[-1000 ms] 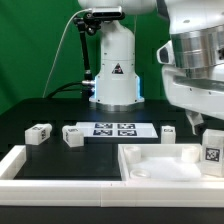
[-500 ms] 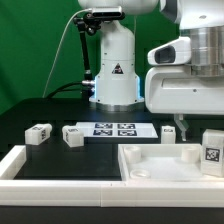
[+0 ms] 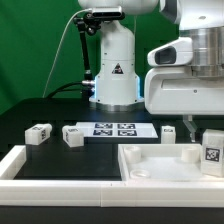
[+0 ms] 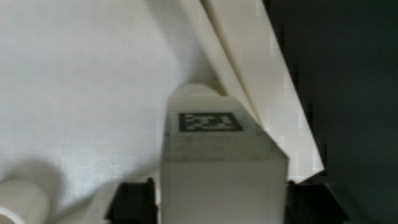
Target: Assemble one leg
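Observation:
In the wrist view a white leg with a square tag on it fills the gap between my two dark fingers. My gripper is closing on it, beside the rim of the large white panel. In the exterior view my gripper hangs low under the big white arm body, at the panel's far right. One leg lies just to its left and another stands in front of it. I cannot tell there which one is held. Two more legs lie at the exterior view's left.
The marker board lies behind the panel in the middle of the black table. A white raised rim runs along the front left. The robot base stands at the back. A small round post rises from the panel near my gripper.
My arm has turned its gripper at the panel's far right corner. In the last half second it has hardly moved. The legs stay in place.

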`<act>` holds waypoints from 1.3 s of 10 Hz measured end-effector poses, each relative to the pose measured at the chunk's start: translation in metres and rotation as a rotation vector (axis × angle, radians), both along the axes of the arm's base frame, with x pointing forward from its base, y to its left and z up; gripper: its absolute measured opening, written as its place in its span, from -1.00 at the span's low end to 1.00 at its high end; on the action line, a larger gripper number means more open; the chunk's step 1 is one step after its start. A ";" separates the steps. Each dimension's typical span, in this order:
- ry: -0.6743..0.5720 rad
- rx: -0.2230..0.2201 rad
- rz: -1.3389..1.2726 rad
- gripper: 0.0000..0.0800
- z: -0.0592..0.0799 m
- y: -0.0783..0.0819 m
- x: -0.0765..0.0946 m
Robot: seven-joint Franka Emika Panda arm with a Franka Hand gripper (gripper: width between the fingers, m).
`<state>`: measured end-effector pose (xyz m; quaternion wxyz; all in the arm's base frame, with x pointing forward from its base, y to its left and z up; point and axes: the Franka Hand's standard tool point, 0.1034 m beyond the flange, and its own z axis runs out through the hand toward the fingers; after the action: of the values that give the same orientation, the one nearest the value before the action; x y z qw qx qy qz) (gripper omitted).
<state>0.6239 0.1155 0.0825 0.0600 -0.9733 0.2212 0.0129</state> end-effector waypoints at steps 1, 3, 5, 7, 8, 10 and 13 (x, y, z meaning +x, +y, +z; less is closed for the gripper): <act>0.004 0.000 -0.032 -0.27 0.000 0.000 0.000; 0.011 0.004 -0.118 -0.27 0.000 0.000 0.000; 0.029 0.006 -0.390 -0.27 0.000 -0.001 0.000; 0.059 0.015 -0.630 -0.27 -0.001 -0.001 0.000; 0.080 0.032 -0.768 -0.27 -0.001 -0.001 0.000; 0.116 0.055 -0.994 -0.27 -0.001 0.002 0.001; 0.167 0.089 -1.448 -0.27 0.001 0.004 0.003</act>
<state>0.6267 0.1200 0.0832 0.0759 -0.5754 0.8126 0.0532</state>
